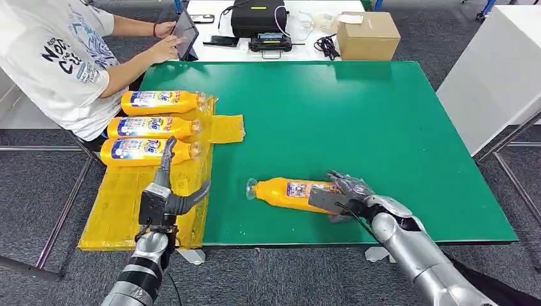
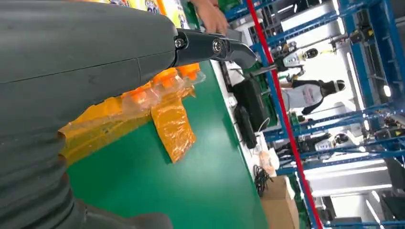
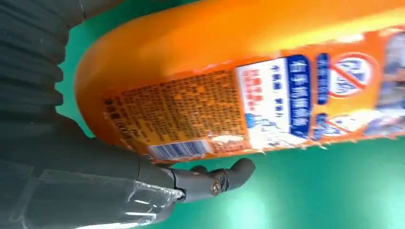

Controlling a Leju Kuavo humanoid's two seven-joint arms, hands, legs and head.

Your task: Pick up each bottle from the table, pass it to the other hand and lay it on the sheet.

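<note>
target bottle: orange bottle [image 1: 290, 193] lies on its side on the green tabletop [image 1: 357, 121], well apart from the yellow sheet [image 1: 127, 197].
long axis: runs across the robot's front; cap end points toward the sheet, base end lies at the right robot hand [image 1: 344, 194].
right robot hand: over the base end, fingers alongside the bottle body. In the right wrist view a finger [image 3: 215, 179] sits just under the label edge of the bottle [image 3: 248, 86]. Full closure: cannot tell; reads as contact at least.
left robot hand [image 1: 167, 191]: raised over the sheet, fingers spread, nothing in it.
nearer hand: right, clearly; left is well apart from the bottle, off its cap end.
already placed: three bottles [image 1: 153, 125] lie side by side on the sheet, just beyond the left robot hand.
judgement: a handover would bring the cap end to the left robot hand first.
</note>
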